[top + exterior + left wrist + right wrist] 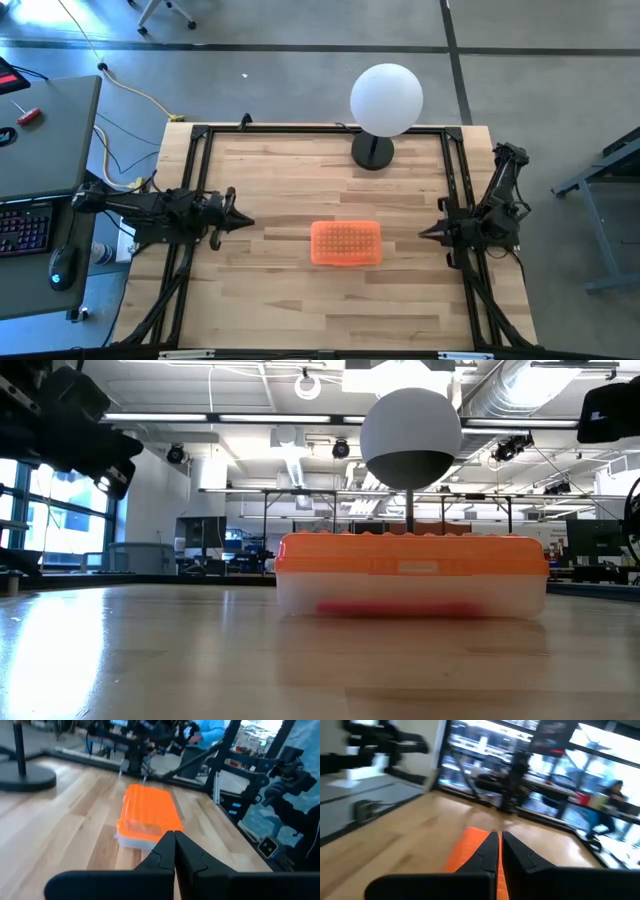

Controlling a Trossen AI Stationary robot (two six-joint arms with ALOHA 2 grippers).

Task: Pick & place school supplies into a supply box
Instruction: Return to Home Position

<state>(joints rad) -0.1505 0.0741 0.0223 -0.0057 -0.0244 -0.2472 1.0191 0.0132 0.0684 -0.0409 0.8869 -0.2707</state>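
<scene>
The supply box [346, 243], clear plastic with a bright orange textured lid shut on it, rests on its base in the middle of the wooden table; it also shows in the low view [411, 575], the left wrist view [146, 815] and the right wrist view [468, 850]. Something pink-red [395, 607] shows through its clear wall. No loose pens, pencils or scissors show on the table. My left gripper [247, 222] is shut and empty, held above the table to the box's left. My right gripper [424, 233] is shut and empty to the box's right.
A white globe lamp [385, 100] on a black round base [372, 153] stands at the table's far middle. A black frame rail [320, 129] runs along the table's edges. A desk with a keyboard [25, 228] stands left of the table. People show beyond the table.
</scene>
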